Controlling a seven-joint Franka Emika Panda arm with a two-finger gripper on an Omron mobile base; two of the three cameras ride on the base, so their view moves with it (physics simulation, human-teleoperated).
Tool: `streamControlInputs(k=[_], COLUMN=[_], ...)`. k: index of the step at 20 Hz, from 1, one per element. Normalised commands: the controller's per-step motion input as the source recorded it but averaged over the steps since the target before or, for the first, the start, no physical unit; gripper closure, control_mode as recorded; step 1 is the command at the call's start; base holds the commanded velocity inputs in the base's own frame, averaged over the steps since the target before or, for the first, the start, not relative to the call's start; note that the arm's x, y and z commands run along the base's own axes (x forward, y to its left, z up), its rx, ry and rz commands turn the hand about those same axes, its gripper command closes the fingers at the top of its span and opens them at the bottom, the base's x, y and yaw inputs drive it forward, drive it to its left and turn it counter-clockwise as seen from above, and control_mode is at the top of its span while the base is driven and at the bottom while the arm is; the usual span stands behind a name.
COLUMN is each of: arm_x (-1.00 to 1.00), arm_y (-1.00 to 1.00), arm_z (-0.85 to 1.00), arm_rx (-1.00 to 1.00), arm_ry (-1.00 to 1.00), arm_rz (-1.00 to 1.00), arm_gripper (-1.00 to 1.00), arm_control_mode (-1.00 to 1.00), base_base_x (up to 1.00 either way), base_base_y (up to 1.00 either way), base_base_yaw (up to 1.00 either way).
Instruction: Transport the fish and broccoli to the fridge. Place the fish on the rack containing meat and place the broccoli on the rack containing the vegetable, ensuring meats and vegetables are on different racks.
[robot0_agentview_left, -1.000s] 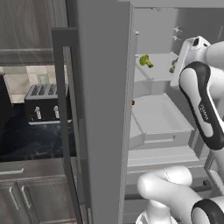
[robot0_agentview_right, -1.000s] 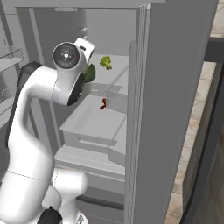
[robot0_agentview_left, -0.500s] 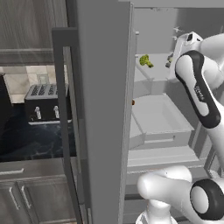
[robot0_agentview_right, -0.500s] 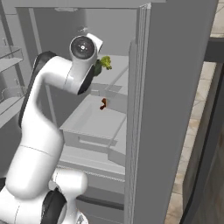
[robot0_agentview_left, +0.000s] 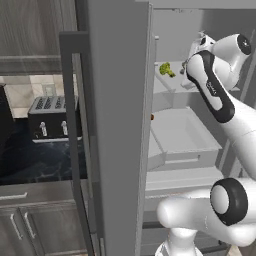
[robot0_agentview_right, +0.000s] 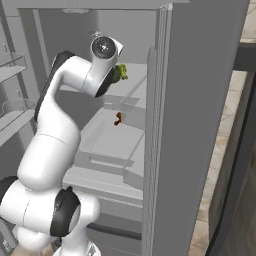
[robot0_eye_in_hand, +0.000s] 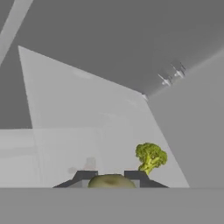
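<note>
We saw the fridge (robot0_agentview_left: 120, 125) standing open, with its big grey door in the middle of the left base view. The white arm (robot0_agentview_left: 215, 95) reached up into the fridge at the upper right of that view.

In the hand view the gripper (robot0_eye_in_hand: 110, 178) sat at the bottom middle. Its jaws were closed tight on a round green-brown thing (robot0_eye_in_hand: 111, 180) between the two dark tips. We could not tell for sure what that thing was. It did not look like the task's broccoli, but so little of it showed.

A small broccoli (robot0_eye_in_hand: 150, 157) stood on the upper rack (robot0_eye_in_hand: 87, 131), just above and to the right of the tips in the hand view. It was near the jaws but not touching them. We saw the same broccoli (robot0_agentview_left: 166, 69) in the upper middle of the left base view, just left of the hand. In the right base view it (robot0_agentview_right: 120, 73) peeked out at the upper middle, right beside the arm's round joint.

A small red-brown bit (robot0_agentview_right: 118, 118) lay lower down in the middle of the right base view, over a wide white drawer (robot0_agentview_right: 107, 142). We could not tell if it was meat or fish.

At the left of the left base view a toaster (robot0_agentview_left: 47, 117) stood on the dark table (robot0_agentview_left: 35, 160).
</note>
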Motion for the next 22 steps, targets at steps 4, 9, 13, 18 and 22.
streamControlInputs(k=[4, 9, 13, 18, 22], arm_x=[0.54, 0.50, 0.47, 0.48, 0.32], arm_y=[-0.05, -0.03, 0.00, -0.03, -0.09], arm_z=[-0.17, -0.12, -0.04, -0.18, -0.08], arm_rx=[0.00, 0.00, 0.00, 0.00, 0.00], arm_ry=[0.00, 0.01, 0.06, 0.10, 0.04], arm_rz=[0.00, 0.00, 0.00, 0.00, 0.00], arm_gripper=[1.00, 1.00, 1.00, 1.00, 1.00], arm_control_mode=[-1.00, -1.00, -1.00, -1.00, -1.00], base_base_x=[0.00, 0.00, 0.00, 0.00, 0.00], base_base_y=[0.00, 0.00, 0.00, 0.00, 0.00], base_base_yaw=[0.00, 0.00, 0.00, 0.00, 0.00])
